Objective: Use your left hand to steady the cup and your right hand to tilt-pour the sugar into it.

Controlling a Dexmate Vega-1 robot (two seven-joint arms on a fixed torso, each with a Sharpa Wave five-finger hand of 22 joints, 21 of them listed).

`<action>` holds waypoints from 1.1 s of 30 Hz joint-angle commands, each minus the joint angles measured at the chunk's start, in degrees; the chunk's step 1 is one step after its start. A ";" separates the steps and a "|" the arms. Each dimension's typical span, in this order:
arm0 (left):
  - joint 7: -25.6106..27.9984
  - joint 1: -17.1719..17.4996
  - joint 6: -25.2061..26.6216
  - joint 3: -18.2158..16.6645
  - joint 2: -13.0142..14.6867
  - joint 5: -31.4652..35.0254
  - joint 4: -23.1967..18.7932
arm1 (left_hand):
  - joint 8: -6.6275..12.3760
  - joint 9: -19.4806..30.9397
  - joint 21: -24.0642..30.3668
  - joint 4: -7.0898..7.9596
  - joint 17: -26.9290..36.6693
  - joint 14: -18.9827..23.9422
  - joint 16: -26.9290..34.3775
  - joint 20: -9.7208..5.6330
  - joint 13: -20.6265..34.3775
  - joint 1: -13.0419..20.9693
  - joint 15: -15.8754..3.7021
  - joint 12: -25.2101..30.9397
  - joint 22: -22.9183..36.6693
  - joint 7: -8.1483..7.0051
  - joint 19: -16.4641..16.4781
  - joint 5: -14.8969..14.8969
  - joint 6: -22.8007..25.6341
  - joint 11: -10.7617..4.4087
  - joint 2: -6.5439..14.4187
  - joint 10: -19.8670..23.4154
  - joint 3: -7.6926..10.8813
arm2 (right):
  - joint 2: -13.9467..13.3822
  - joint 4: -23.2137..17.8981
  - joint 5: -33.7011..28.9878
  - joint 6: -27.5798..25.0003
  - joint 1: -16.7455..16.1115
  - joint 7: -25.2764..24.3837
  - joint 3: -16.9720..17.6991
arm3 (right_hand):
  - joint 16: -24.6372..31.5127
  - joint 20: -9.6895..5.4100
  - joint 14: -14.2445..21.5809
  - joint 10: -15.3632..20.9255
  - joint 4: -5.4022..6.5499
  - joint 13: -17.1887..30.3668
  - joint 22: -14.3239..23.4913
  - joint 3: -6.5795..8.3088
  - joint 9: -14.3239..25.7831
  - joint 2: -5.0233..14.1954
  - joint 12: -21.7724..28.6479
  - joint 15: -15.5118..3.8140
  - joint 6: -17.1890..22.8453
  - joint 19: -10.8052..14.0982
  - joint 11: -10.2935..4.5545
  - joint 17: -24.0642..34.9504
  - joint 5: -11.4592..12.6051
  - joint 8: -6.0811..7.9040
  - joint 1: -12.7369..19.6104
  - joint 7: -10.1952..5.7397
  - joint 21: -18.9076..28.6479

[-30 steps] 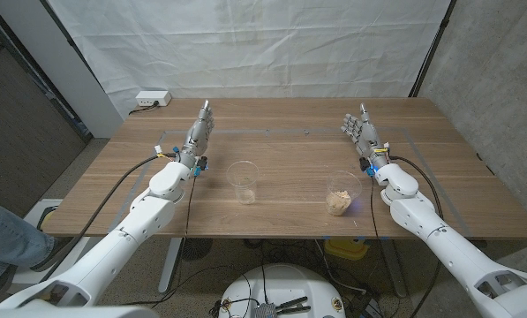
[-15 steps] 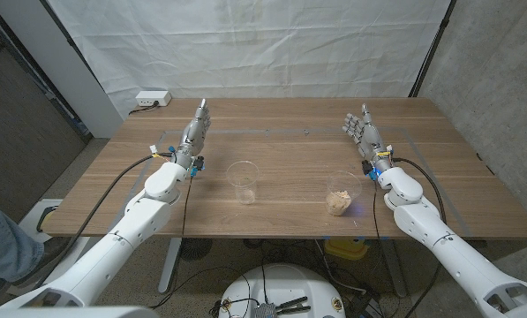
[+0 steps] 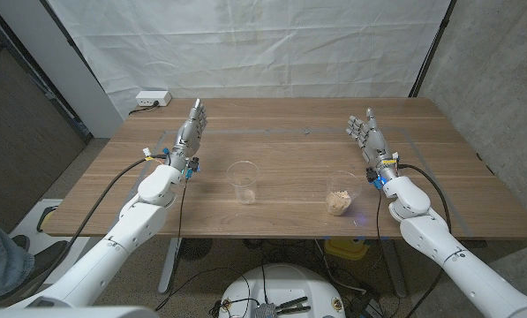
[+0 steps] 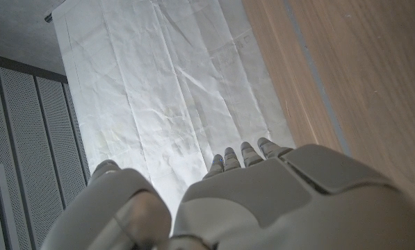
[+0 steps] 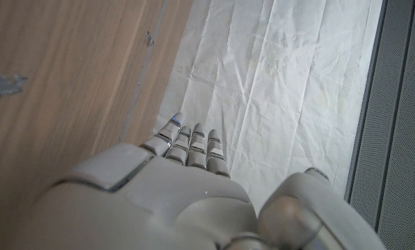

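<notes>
Wooden tabletop [image 3: 281, 190] carried the empty cup [image 3: 242, 181] and sugar cup [image 3: 342, 193] mid-table, untouched; left robot hand [image 3: 192, 125] and right robot hand [image 3: 366, 134], both released, had drifted slightly outward, so nothing was grasped yet.

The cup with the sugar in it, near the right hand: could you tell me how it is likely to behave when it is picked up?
The sugar cup looks like thin clear plastic, so it will probably flex or dent under a firm squeeze. It holds only a low layer of sugar, so it is likely light and could tip easily if nudged. Its smooth wall may be slippery for the right hand.
</notes>
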 commanded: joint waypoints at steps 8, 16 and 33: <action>-2.33 -0.61 -3.03 -0.08 -1.39 -0.90 2.75 | 0.27 0.30 0.08 -0.30 0.18 0.38 0.36 -3.29 0.27 0.89 -0.02 0.37 0.12 0.12 0.10 0.26 0.45 -0.03 0.34 0.47 -0.14 | -3.72 -6.49 -0.39 3.23 -7.10 -1.65 0.90 | 0.12 -2.13 0.64 0.54 -0.10 0.34 0.28 -0.12 0.10 -0.13 0.40 -0.13 0.74 0.88 -0.16 0.18 0.18 0.14 0.79 -0.15 -0.44; -2.04 0.51 -3.11 -0.93 -0.98 -1.64 1.47 | 0.23 0.30 0.07 -0.43 0.18 0.47 0.29 -3.30 0.27 1.20 -0.03 0.34 0.12 0.08 0.13 0.29 0.61 -0.08 0.44 0.65 -0.16 | -4.35 -8.21 -1.24 5.88 -10.92 -4.02 1.46 | 0.21 -2.13 1.15 1.33 -0.18 0.38 0.30 -0.24 0.12 -0.12 0.58 -0.07 1.34 1.40 -0.57 0.20 0.15 0.22 0.83 -0.30 -0.60; 0.15 1.45 -2.77 -0.49 -1.35 -0.63 -0.25 | 0.17 0.30 0.19 -0.85 0.17 1.40 0.28 -4.00 0.26 2.22 0.14 0.33 0.11 0.48 0.79 0.37 1.49 0.35 0.72 1.62 -0.27 | -6.40 -11.63 -1.79 9.74 -17.38 -6.95 2.68 | 0.23 -2.13 1.72 1.91 -0.30 0.43 0.33 -0.47 0.14 -0.16 0.59 -0.24 1.92 1.99 -0.65 0.22 0.10 0.18 0.84 -0.50 -0.92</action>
